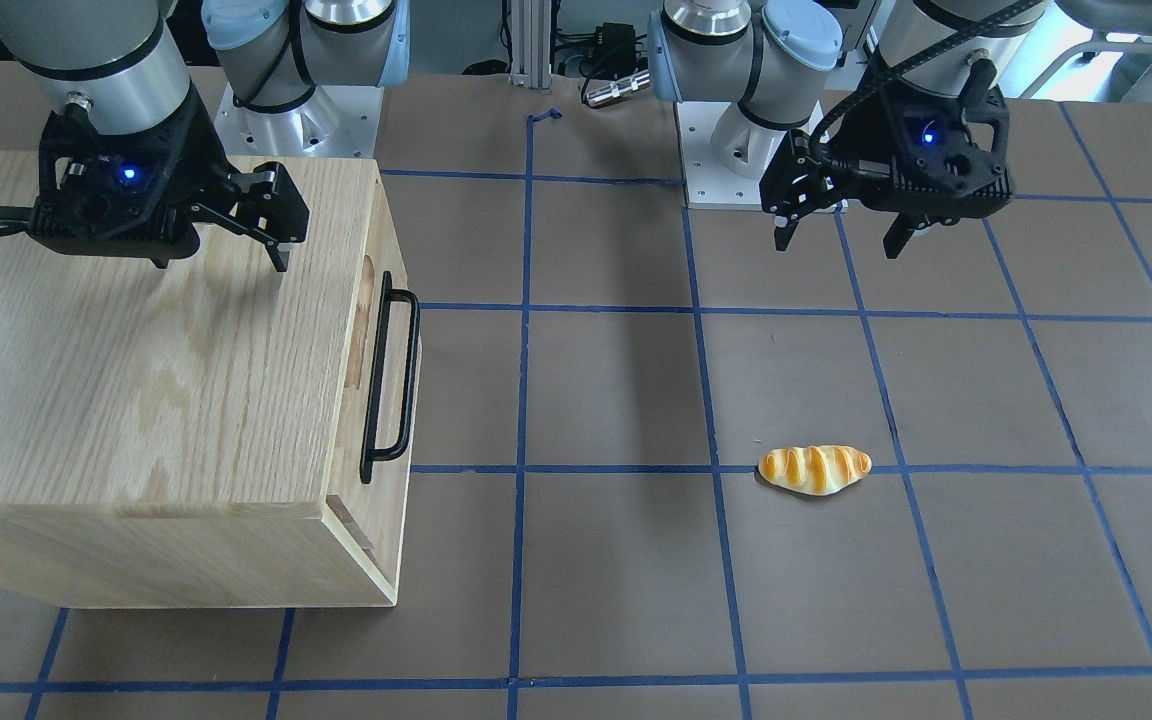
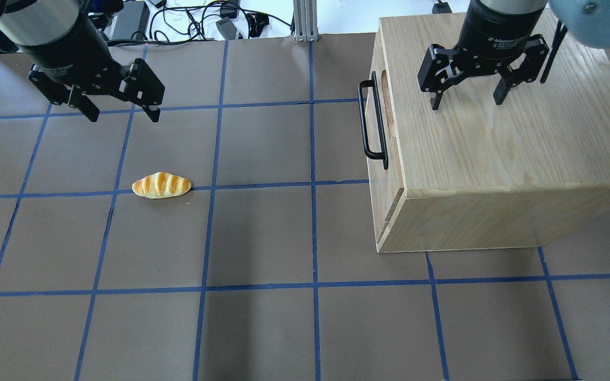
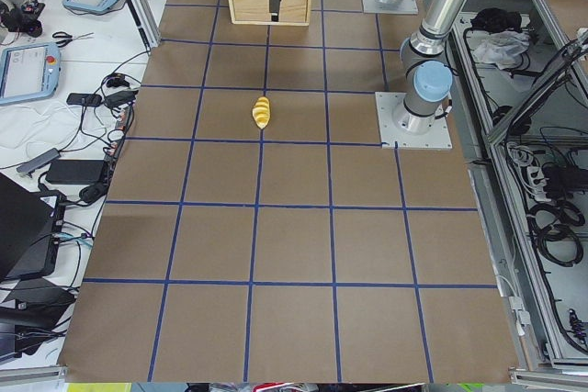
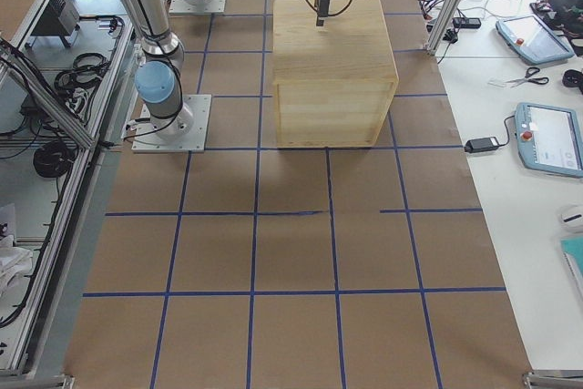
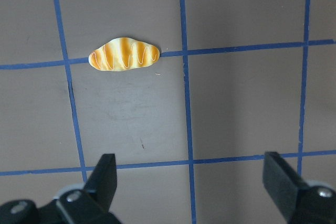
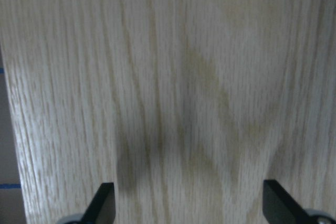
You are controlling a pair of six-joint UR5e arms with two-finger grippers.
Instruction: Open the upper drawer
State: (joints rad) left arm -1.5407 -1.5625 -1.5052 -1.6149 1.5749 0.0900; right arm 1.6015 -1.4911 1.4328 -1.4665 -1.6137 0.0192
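Observation:
The upper drawer (image 1: 388,385) is the pale-wood front panel of the cabinet, shut flush, with a long black bar handle (image 1: 412,360) and a finger notch at its top edge. In the overhead view the drawer (image 2: 376,119) faces left, and its handle (image 2: 363,119) stands out from it. My right gripper (image 1: 221,262) is open and empty, hovering over the cabinet's grained top (image 2: 495,143), back from the drawer front. It also shows in the overhead view (image 2: 466,103) and in its wrist view (image 6: 190,205). My left gripper (image 2: 124,117) is open and empty above the table, far from the drawer.
A toy bread roll (image 2: 161,186) lies on the brown table with blue grid lines, in front of my left gripper (image 5: 191,182); it also shows in the left wrist view (image 5: 124,56). The oak cabinet (image 4: 332,38) stands on the robot's right side. Cables lie beyond the table's far edge.

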